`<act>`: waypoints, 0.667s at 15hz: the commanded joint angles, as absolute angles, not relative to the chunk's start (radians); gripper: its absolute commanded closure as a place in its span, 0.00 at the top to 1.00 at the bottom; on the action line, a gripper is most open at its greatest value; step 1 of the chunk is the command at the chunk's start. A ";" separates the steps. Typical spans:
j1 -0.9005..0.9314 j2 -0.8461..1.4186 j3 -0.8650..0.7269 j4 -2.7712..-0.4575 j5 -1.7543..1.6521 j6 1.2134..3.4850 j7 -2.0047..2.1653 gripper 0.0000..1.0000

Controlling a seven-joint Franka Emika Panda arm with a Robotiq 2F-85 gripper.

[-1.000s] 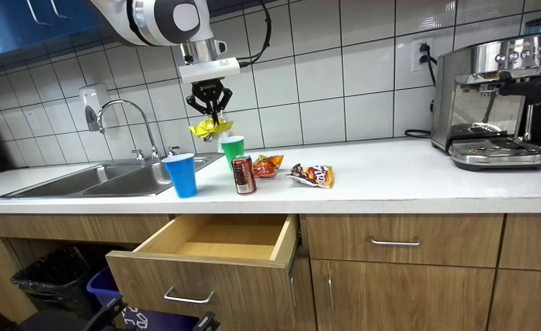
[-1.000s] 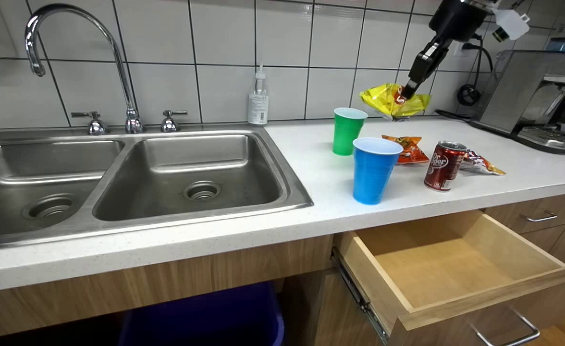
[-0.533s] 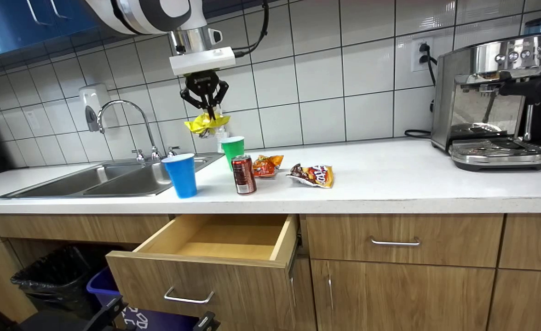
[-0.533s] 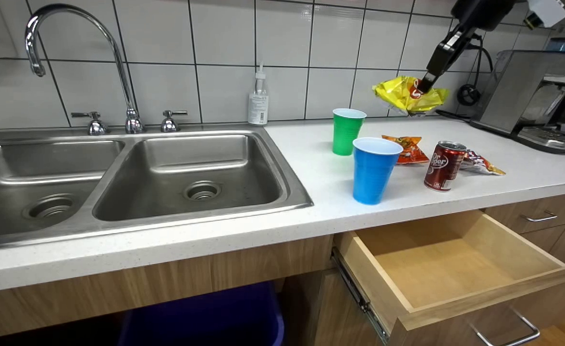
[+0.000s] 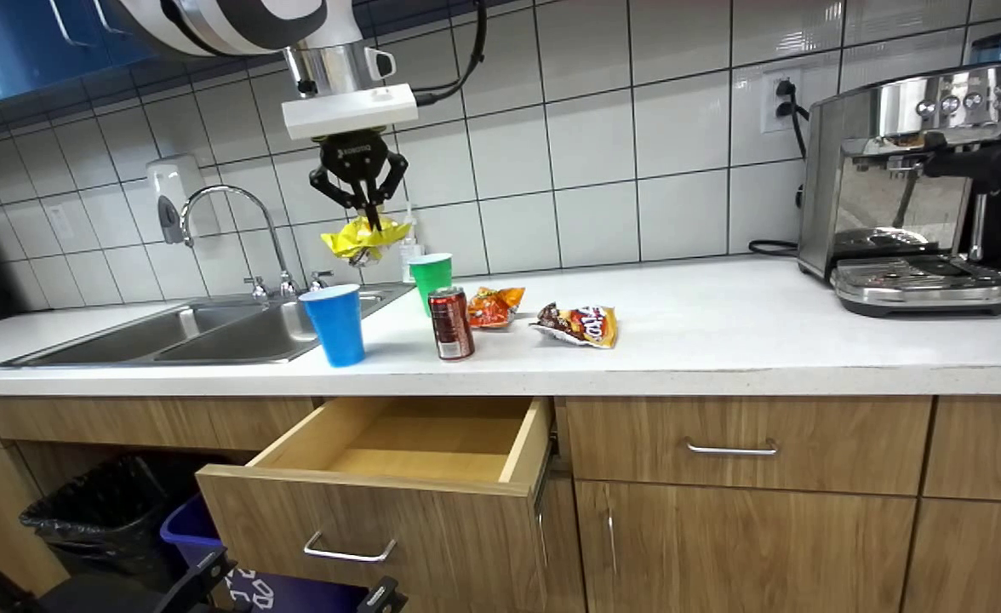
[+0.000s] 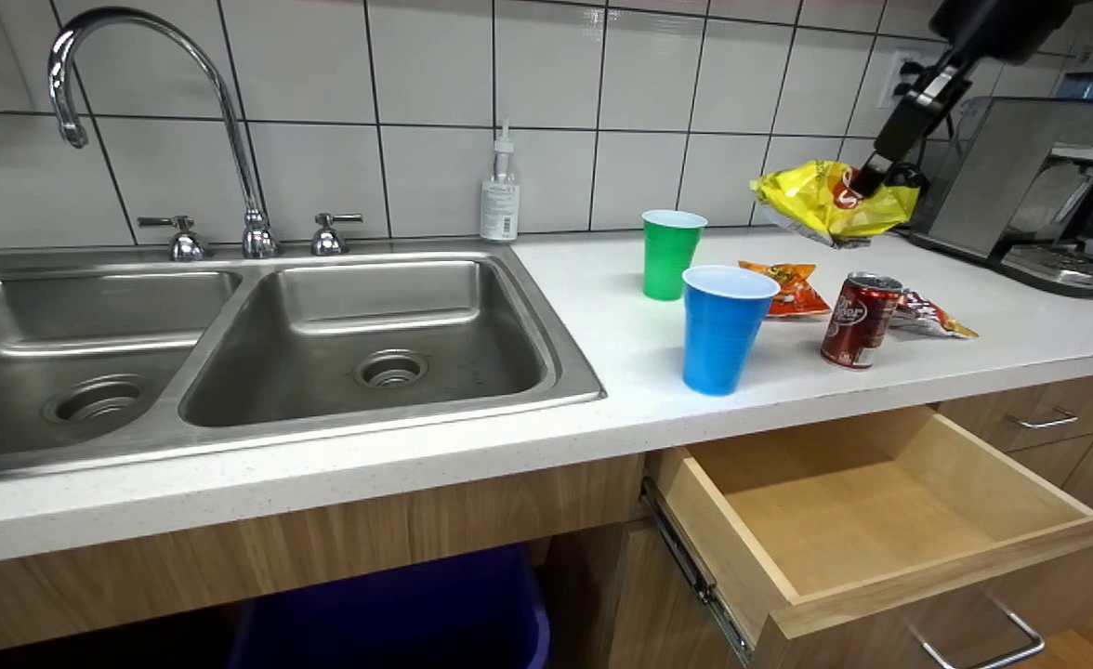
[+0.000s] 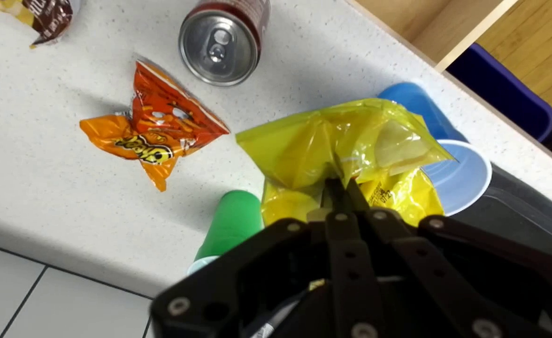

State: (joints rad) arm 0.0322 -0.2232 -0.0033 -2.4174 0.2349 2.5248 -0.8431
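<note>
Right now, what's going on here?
A robot gripper is clamped on a yellow bag and holds it up, clear of the counter. On the counter stand a blue cup, a green cup and a red can; an orange bag and a brown-and-yellow bag lie nearby. A drawer underneath is pulled open.

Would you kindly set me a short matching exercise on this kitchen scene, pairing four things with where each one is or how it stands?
Things:
1. Yellow snack bag
2. Dr Pepper can
3. Drawer
4. Faucet

Places and states:
A. Standing open below the counter
B. At the back edge of the sink
C. Pinched in the end effector, clear of the counter
D. Upright on the counter

Right pairs: 1-C, 2-D, 3-A, 4-B.
</note>
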 commanded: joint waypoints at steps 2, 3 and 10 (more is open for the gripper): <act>0.052 -0.350 -0.069 -2.538 0.198 2.492 -0.885 0.00; 0.052 -0.371 -0.080 -2.562 0.186 2.485 -0.896 0.00; 0.063 -0.468 -0.126 -2.665 0.088 2.411 -0.974 0.00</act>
